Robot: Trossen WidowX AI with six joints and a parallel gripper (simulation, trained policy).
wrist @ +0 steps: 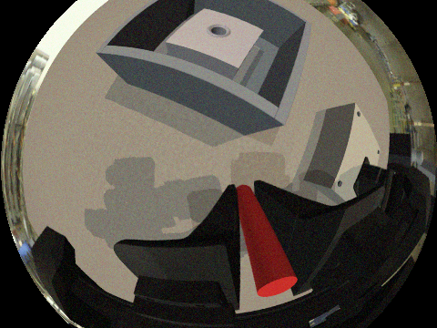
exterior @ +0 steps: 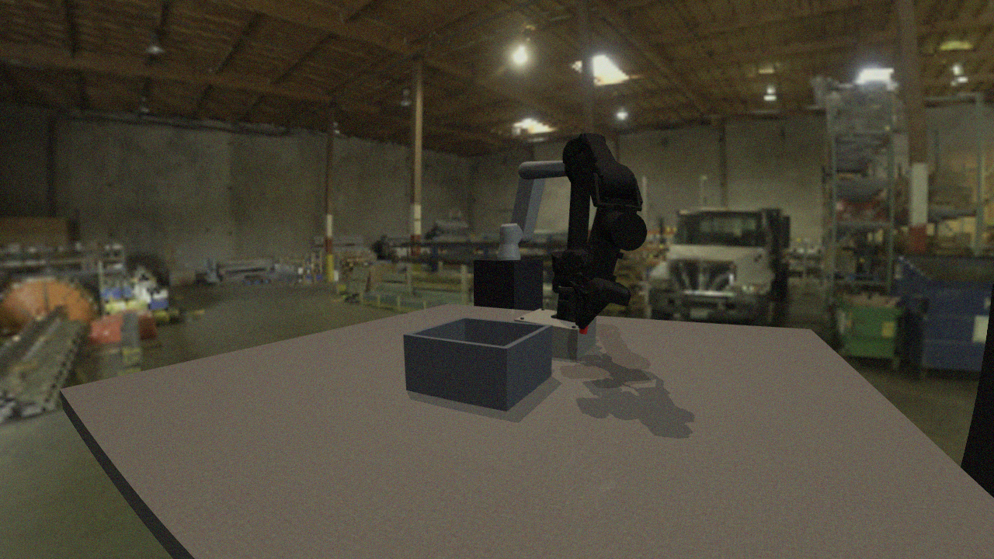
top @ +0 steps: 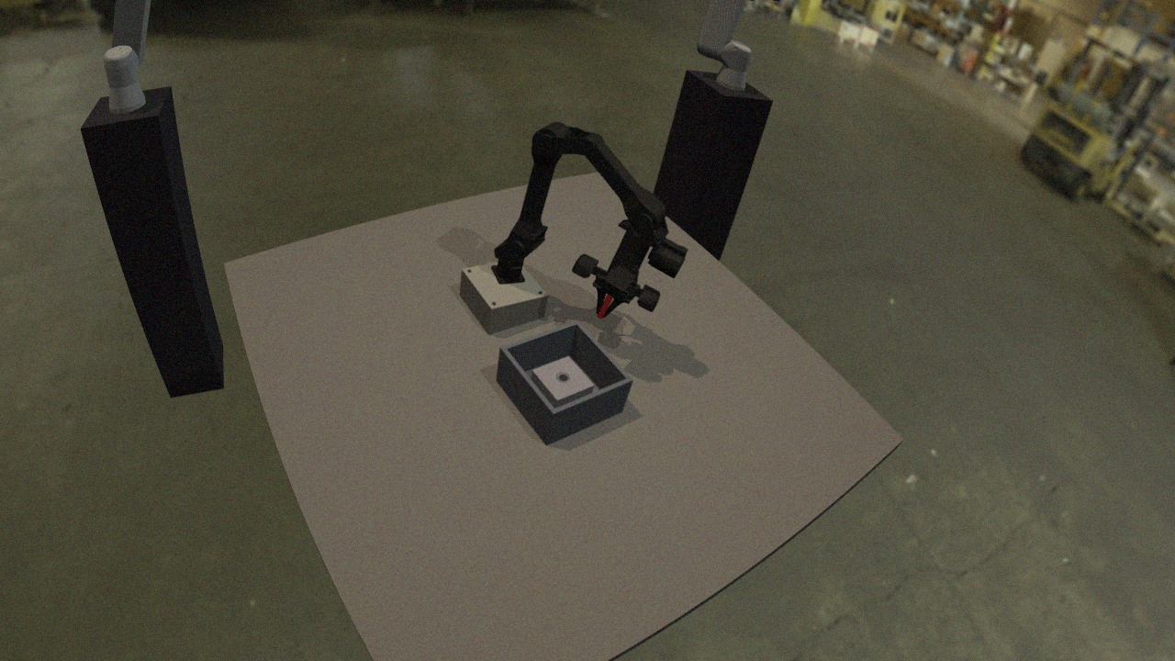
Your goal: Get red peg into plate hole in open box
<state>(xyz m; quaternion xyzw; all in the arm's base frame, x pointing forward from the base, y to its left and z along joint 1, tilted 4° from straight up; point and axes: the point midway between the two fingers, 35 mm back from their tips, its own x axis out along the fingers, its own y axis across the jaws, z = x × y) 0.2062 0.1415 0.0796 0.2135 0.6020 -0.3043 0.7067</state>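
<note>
My gripper (top: 603, 310) (exterior: 582, 326) (wrist: 244, 189) is shut on the red peg (top: 606, 306) (exterior: 583, 331) (wrist: 264, 246) and holds it above the table, outside the box. The peg leans somewhat in the top view, and its lower tip shows just below the fingers. The open blue-grey box (top: 525, 407) (exterior: 451, 372) (wrist: 196, 93) stands beside the gripper. The pale plate (top: 546, 379) (wrist: 191, 34) lies at its bottom, with an empty round hole (top: 563, 377) (wrist: 219, 30) in the middle. The plate is hidden in the exterior view.
The arm's base block (top: 517, 314) (exterior: 573, 341) (wrist: 328, 146) stands behind the box, near the peg and gripper. The table (top: 460, 526) (exterior: 444, 486) (wrist: 59, 137) carries the box and base. Two dark pedestals (top: 156, 246) (top: 710, 156) with grey arms stand beyond its edges.
</note>
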